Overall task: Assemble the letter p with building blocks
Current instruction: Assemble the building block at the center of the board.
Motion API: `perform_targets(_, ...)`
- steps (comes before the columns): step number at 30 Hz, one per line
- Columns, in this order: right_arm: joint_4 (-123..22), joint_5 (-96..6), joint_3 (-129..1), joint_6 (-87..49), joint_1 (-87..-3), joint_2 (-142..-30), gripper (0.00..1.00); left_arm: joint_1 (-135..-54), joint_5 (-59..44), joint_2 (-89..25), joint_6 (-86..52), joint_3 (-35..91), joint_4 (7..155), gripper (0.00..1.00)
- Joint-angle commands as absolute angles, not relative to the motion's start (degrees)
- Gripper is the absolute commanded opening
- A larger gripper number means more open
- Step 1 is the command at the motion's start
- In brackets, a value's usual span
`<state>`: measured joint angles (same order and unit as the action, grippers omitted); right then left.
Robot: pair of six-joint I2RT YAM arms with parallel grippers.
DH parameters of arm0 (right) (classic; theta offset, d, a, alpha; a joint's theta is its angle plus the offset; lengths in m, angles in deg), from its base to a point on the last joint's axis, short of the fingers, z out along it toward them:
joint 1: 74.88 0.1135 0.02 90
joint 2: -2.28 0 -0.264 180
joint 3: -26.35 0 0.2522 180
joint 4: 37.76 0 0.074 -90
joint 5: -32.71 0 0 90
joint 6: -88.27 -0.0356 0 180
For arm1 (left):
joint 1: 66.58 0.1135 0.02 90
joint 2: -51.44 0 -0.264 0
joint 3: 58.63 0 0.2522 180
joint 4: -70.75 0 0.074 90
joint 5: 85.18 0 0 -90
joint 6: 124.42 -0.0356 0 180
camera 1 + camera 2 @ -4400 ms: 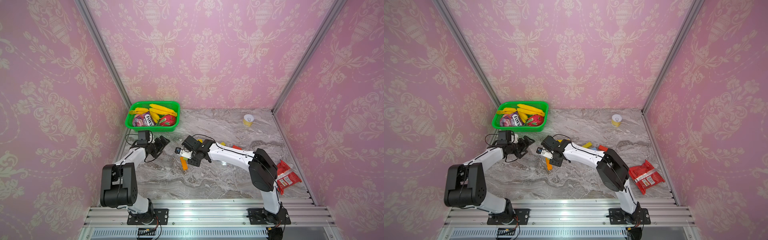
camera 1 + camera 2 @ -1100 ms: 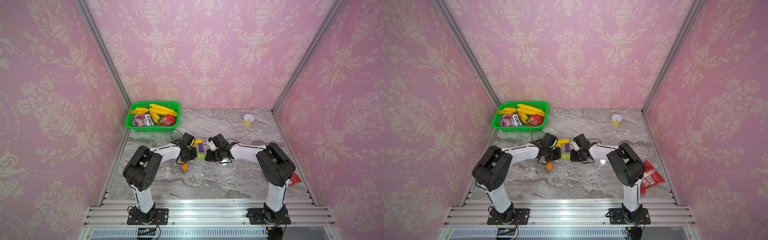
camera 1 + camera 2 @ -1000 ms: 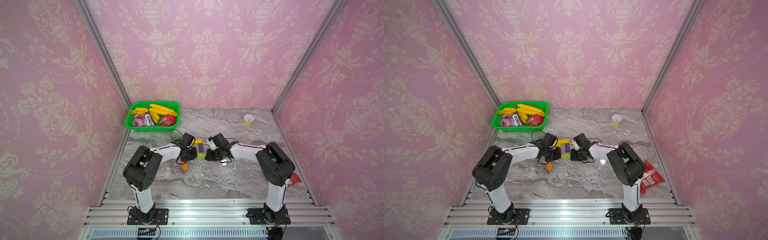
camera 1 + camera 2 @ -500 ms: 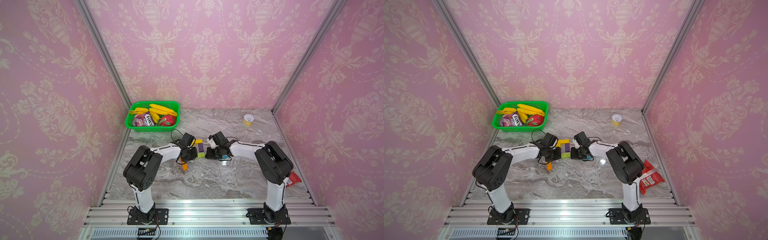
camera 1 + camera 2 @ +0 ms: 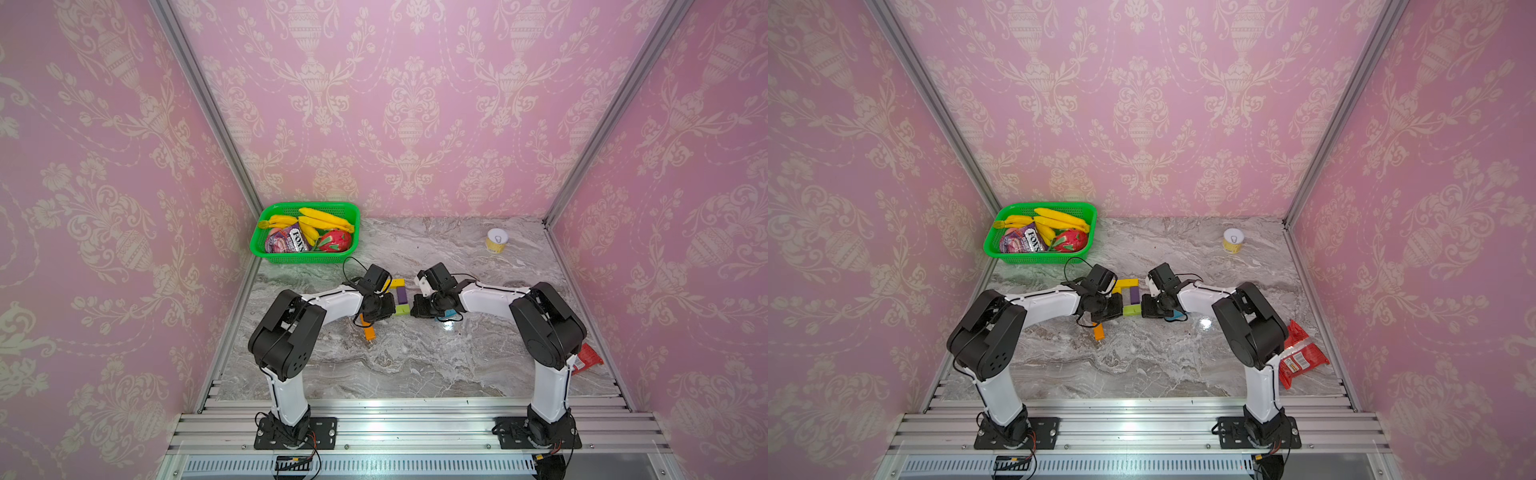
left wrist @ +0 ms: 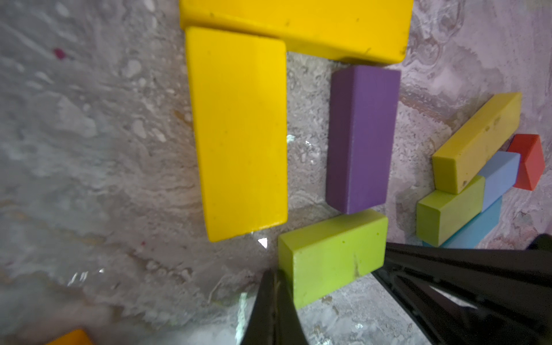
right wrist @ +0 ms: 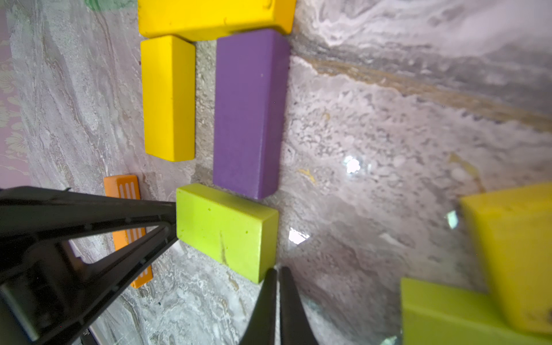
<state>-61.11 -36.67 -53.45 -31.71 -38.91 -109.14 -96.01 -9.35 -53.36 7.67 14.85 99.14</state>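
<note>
Building blocks lie together mid-table: a long yellow block, a short yellow block and a purple block side by side below it, and a lime block across the purple one's near end. My left gripper is shut, its tip against one end of the lime block. My right gripper is shut too, its tip at the opposite end. Neither holds anything. An orange block lies partly under the left wrist.
Spare yellow, lime, light blue, teal and red blocks are piled beside the right gripper. A green basket of bananas and snacks stands back left. A yellow can stands back right. A red snack packet lies by the right arm's elbow.
Both arms have come in from either side to the block group and now flank the lime block. Over the last second the right gripper edged slightly toward it; the left barely moved.
</note>
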Motion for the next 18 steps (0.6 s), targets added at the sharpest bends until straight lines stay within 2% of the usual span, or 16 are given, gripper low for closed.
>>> perform_targets(1, -61.6, -36.5, -54.6, -30.5, -38.6, -111.8, 0.09, -96.7, -9.1, -55.1, 8.4, 15.8, 99.6, 0.0)
perform_targets(18, -61.1, -35.8, -54.3, -30.9, -38.6, -112.1, 0.09, -96.6, -8.4, -55.9, 8.4, 17.3, 100.1, 0.0)
